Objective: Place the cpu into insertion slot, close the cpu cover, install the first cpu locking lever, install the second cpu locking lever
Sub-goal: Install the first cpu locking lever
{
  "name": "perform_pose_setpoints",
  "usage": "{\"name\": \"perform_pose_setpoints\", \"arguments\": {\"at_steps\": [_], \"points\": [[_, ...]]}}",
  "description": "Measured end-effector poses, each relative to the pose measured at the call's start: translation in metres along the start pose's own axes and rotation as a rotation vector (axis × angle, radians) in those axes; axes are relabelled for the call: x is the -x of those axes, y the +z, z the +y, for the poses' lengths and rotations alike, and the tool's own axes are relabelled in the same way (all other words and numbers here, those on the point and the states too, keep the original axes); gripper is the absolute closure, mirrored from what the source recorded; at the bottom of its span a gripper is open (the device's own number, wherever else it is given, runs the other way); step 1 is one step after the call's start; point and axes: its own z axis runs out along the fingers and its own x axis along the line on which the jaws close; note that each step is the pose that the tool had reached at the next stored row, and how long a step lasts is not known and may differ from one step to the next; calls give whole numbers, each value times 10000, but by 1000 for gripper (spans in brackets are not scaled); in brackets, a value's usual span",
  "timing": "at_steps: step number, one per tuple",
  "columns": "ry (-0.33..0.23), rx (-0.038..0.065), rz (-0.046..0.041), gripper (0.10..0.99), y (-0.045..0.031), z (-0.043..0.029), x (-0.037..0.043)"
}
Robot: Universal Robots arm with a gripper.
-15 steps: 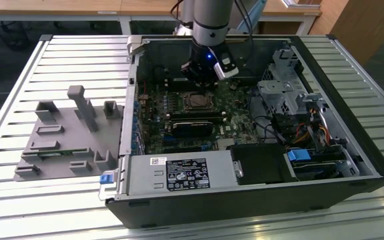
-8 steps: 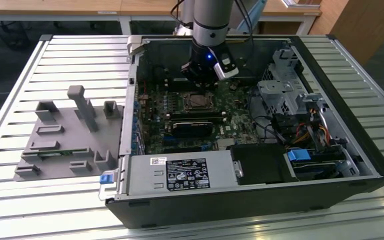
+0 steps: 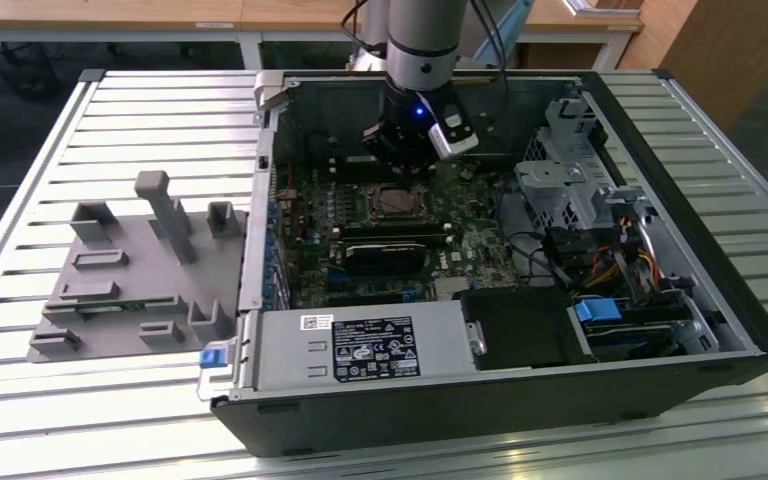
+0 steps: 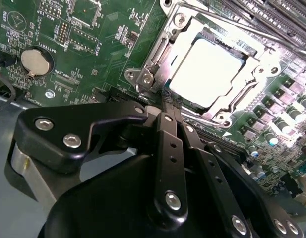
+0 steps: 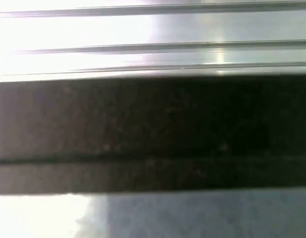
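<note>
Silver-grey arm (image 3: 424, 40); black tool (image 4: 168, 99) with silver screws.

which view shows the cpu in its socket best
The second wrist view: the cpu appears close up, its silver top framed by the cpu cover, just beyond the gripper. The exterior view gives a small distant square. The first wrist view has blurred light and dark bands.
</note>
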Motion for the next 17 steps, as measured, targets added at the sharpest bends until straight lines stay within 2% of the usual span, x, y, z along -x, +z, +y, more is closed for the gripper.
{"name": "perform_pose_setpoints", "arguments": {"at_steps": [4,8,12,17], "points": [[1,-71,0,980,14,0,4],[1,-100,-2,980,29,7,12],[-1,-102,-3,980,31,15,19],[-21,-42,-2,980,33,26,22]]}}
